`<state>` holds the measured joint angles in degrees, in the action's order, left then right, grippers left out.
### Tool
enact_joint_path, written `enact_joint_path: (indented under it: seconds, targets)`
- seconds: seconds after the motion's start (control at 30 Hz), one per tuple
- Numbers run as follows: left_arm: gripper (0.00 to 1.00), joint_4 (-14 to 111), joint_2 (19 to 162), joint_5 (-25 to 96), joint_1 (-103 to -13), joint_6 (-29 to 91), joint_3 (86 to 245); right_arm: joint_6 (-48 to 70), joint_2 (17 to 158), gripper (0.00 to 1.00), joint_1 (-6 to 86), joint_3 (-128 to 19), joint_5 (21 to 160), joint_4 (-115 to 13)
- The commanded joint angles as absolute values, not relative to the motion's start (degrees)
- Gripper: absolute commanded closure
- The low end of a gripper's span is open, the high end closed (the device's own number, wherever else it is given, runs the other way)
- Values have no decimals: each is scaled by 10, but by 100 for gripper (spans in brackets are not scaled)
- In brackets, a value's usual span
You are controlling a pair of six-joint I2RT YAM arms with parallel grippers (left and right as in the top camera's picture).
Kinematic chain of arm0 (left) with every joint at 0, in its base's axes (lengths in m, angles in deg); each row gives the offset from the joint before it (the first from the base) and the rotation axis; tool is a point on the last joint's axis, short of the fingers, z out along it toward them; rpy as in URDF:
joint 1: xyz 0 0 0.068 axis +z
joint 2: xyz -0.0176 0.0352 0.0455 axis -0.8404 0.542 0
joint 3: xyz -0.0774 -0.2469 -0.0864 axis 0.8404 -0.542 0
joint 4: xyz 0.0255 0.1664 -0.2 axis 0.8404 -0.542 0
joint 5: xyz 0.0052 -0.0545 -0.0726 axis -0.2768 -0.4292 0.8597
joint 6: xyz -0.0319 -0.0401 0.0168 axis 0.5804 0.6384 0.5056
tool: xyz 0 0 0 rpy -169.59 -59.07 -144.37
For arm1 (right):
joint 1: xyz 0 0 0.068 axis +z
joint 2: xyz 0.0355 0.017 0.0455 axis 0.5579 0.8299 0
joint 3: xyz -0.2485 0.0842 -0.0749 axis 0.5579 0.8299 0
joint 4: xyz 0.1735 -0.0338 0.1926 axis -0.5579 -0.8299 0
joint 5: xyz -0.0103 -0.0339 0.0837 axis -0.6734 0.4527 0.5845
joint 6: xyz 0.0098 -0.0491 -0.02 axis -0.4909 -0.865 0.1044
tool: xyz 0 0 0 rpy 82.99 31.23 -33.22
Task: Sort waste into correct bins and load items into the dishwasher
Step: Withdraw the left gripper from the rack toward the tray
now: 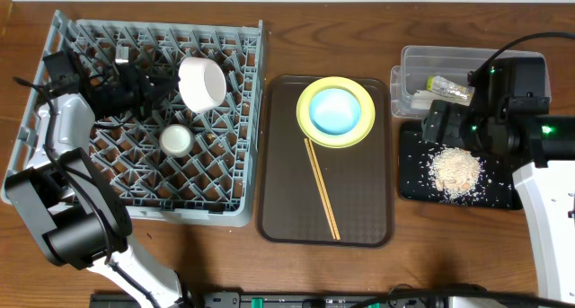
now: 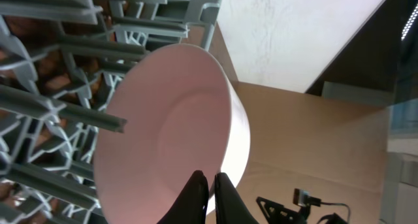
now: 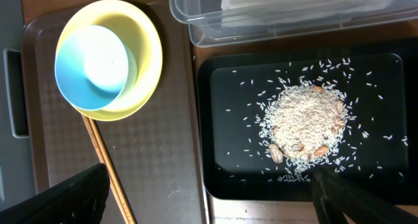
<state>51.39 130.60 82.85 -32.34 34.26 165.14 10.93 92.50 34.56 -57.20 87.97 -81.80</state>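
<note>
The pale pink bowl (image 1: 201, 82) stands on edge among the pegs of the grey dish rack (image 1: 153, 214). My left gripper (image 1: 162, 91) is shut on its rim, with the bowl (image 2: 170, 132) filling the left wrist view above the fingers (image 2: 213, 185). A small white cup (image 1: 176, 139) sits in the rack. The light blue bowl (image 1: 335, 110) rests on the yellow plate (image 1: 305, 119), with the chopsticks (image 1: 322, 189) beside them. My right gripper (image 1: 445, 119) is open and empty above the left edge of the black tray (image 3: 228, 165), near the rice pile (image 3: 304, 123).
The plate, blue bowl and chopsticks lie on a brown serving tray (image 1: 359, 209). The clear tub (image 1: 413, 61) behind the black tray holds the green-yellow wrapper (image 1: 452, 88) and white paper (image 1: 420, 98). Rice grains are scattered across the black tray (image 1: 413, 178).
</note>
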Motion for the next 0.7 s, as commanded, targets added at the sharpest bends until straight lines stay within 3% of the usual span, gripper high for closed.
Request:
enact_joint_path:
  seconds: [0.0,0.47,0.53,0.67]
  targets:
    - [92,504,1308,795,-335,380,1651,115,922,4,339,-574,880,-819]
    - [91,515,1308,790,-335,520,1651,115,922,4,339,-574,880,-819]
    - [77,541,1308,776,-335,516,1651,115,922,4,339,-574,880,-819]
    - [66,632,1304,756,-330,518,1651,115,922,4,339,-574,880,-820]
